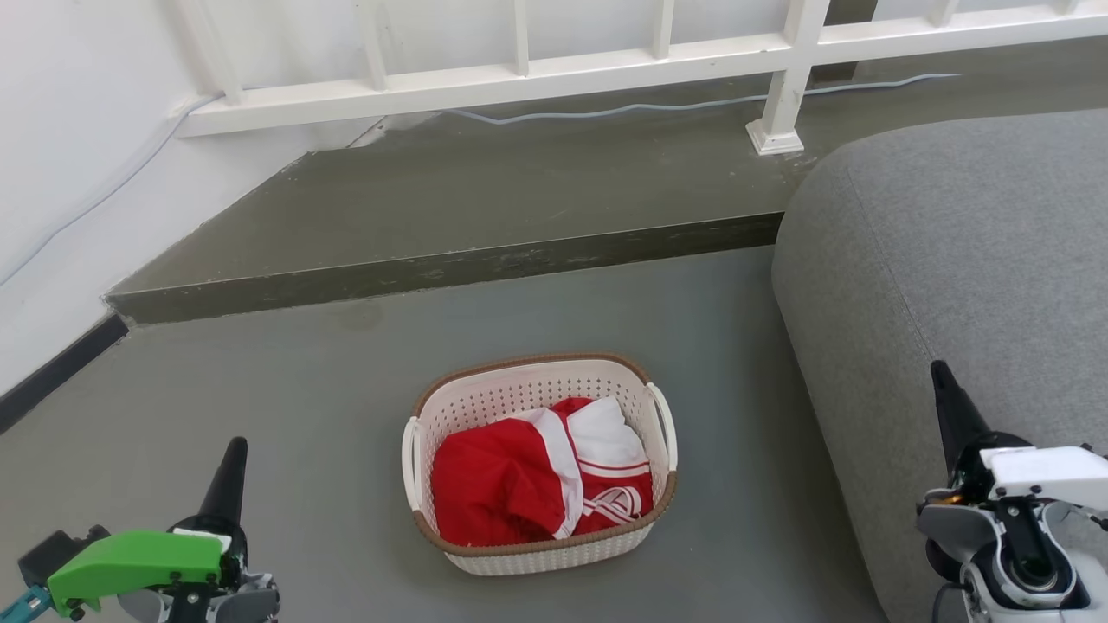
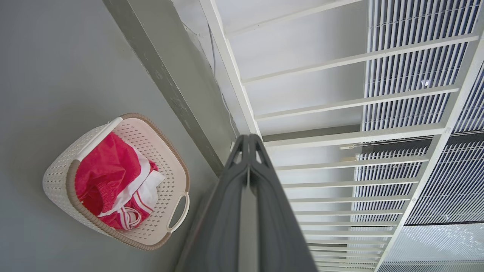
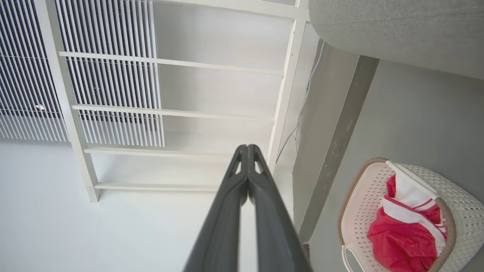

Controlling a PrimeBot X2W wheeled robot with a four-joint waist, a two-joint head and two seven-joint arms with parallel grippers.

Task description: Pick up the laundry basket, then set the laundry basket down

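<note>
You have one laundry basket [image 1: 528,394] on the grey floor [image 1: 260,389], just beside one grey sofa [image 1: 935,242]. It sits between your two grippers, well apart from both. Left gripper [image 1: 234,459] and right gripper [image 1: 945,385] each have their fingers pressed together on nothing.

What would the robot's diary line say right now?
laundry basket: on floor, not held | left gripper: shut, empty | right gripper: shut, empty
</note>
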